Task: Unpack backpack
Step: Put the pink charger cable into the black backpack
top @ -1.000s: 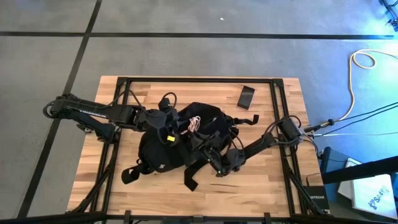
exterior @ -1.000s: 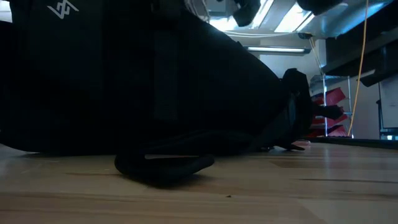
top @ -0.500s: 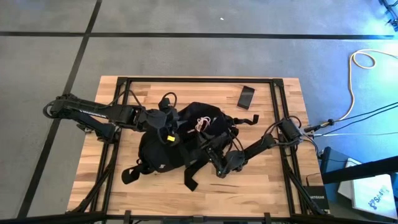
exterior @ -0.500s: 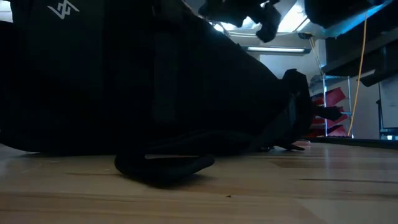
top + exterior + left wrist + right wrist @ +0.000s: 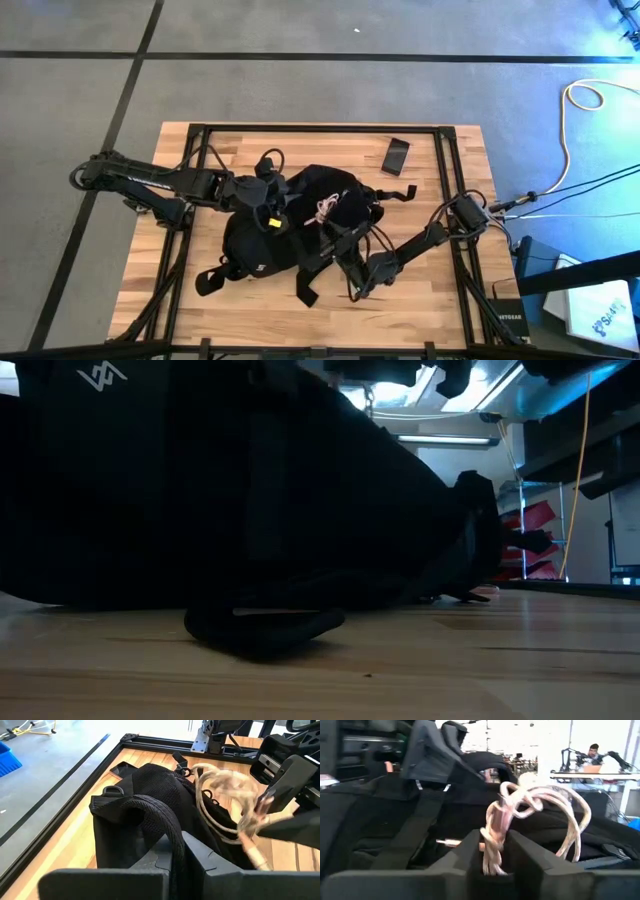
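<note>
The black backpack (image 5: 285,235) lies on its side on the wooden table, its open top toward the far right. My left gripper (image 5: 268,207) is over the backpack's top, shut on a padded black strap. My right gripper (image 5: 334,228) comes from the near right and is opening around a coiled pinkish-white cable (image 5: 325,206), which is at the backpack's opening. In the left wrist view the coil (image 5: 222,802) stands above the black fabric. The low view shows the backpack's dark side (image 5: 200,490) and a strap (image 5: 265,625) resting on the table. My left gripper pinches a padded black strap (image 5: 172,842) at the backpack's top between its two fingers, slanting down from the table's left. The strap arches up from the fabric and runs down between the fingers. The backpack's body stays on the table. My right gripper's two fingers are opening around a bunch of the cable's strands (image 5: 492,847), coming in level from the table's near right. The rest of the coil (image 5: 545,805) loops up and past the fingertips, over the backpack's opening.
A flat black phone (image 5: 396,156) lies on the table near the far right corner. A black strap end with a buckle (image 5: 398,192) sticks out to the backpack's right. Loose straps (image 5: 215,280) trail toward the near edge. A black frame borders the table.
My right gripper has moved a little toward the near edge and down, and its wrist has rolled. The cable coil has come with it, shifting slightly right and nearer over the backpack's opening. My left gripper has kept still.
</note>
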`<act>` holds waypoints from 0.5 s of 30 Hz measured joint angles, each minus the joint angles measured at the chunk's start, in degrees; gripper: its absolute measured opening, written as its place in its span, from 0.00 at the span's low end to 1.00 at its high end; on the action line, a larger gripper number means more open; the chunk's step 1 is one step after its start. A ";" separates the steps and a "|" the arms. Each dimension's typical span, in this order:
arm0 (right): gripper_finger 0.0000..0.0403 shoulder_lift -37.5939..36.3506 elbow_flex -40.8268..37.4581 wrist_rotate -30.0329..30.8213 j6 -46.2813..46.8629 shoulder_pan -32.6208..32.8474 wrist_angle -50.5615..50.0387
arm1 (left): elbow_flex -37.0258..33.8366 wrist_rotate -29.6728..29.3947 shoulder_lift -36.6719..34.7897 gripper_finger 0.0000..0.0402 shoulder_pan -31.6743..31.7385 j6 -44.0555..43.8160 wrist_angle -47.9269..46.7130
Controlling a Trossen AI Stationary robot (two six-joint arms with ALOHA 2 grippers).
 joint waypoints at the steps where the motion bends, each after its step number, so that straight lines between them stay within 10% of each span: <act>1: 0.26 -0.02 0.00 -1.05 -0.19 0.00 -0.46 | 0.00 0.00 0.00 0.01 0.00 0.01 0.00; 9: 0.72 -0.48 0.00 -2.45 -11.94 -0.09 -1.18 | 0.00 -0.02 0.00 0.01 0.00 0.00 0.00; 15: 0.84 -4.87 2.12 -1.58 -33.25 1.99 1.16 | 0.00 -0.02 0.00 0.01 0.02 0.00 0.02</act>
